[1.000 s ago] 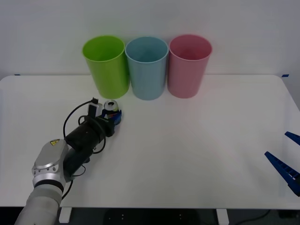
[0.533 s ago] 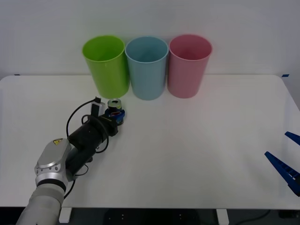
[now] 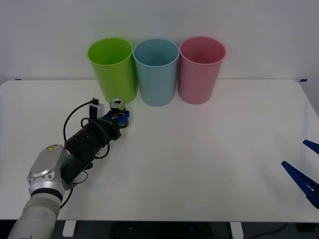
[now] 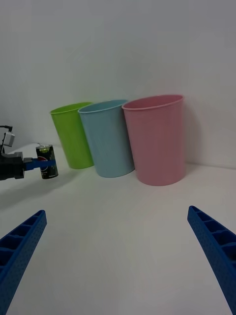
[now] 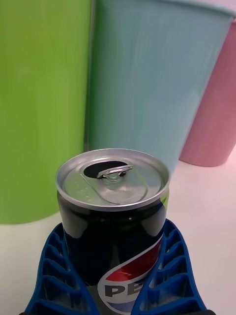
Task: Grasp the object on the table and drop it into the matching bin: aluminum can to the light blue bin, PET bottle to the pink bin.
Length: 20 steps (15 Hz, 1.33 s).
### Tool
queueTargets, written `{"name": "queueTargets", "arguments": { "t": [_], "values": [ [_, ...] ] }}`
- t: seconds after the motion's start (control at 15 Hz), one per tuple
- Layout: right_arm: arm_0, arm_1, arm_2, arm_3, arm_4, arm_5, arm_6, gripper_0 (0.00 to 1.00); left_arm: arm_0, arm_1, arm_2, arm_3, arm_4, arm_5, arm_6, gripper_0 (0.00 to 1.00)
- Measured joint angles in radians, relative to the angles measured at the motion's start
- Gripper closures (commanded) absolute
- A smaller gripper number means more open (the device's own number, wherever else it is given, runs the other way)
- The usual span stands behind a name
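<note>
The aluminum can (image 3: 118, 105), small and dark with a silver top, is upright between the blue fingers of my left gripper (image 3: 120, 118), which is shut on it. In the left wrist view the can (image 5: 115, 216) has a ribbed finger (image 5: 53, 268) pressed on each side. It hangs just above the table (image 3: 199, 149), close in front of the lime green bin (image 3: 113, 69) and left of the light blue bin (image 3: 156, 72). The pink bin (image 3: 201, 69) stands on the right of the row. My right gripper (image 3: 305, 164) waits open at the table's right edge, and its wrist view shows the can (image 4: 46, 161) far off.
The three bins stand side by side at the table's far edge, against a white wall. In the right wrist view the green bin (image 4: 73, 135), blue bin (image 4: 108, 138) and pink bin (image 4: 156, 140) rise well above the can. The white tabletop stretches wide to the right.
My left gripper has lifted the can a little, ending just in front of the green bin. The right arm has stayed still.
</note>
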State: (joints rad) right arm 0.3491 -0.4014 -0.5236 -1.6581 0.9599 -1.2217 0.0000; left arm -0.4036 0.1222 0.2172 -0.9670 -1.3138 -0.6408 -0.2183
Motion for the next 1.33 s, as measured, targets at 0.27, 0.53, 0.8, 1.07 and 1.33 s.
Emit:
{"name": "queueTargets", "arguments": {
  "t": [0.27,0.53,0.8,1.07,1.33],
  "values": [
    [0.0,0.0,0.0,0.0,0.0,0.0,0.0,0.0,0.009,0.044,-0.046,-0.041,0.041,-0.014,0.004,1.0],
    [0.0,0.0,0.0,0.0,0.0,0.0,0.0,0.0,0.027,0.093,-0.082,-0.103,0.049,-0.071,0.03,1.0],
    [0.0,0.0,0.0,0.0,0.0,0.0,0.0,0.0,0.034,0.167,-0.142,-0.165,0.128,-0.116,0.074,1.0],
    [0.0,0.0,0.0,0.0,0.0,0.0,0.0,0.0,0.034,0.197,-0.157,-0.237,0.167,-0.135,0.152,1.0],
    [0.0,0.0,0.0,0.0,0.0,0.0,0.0,0.0,0.034,0.202,-0.147,-0.373,0.125,-0.135,0.318,1.0]
  ]
}}
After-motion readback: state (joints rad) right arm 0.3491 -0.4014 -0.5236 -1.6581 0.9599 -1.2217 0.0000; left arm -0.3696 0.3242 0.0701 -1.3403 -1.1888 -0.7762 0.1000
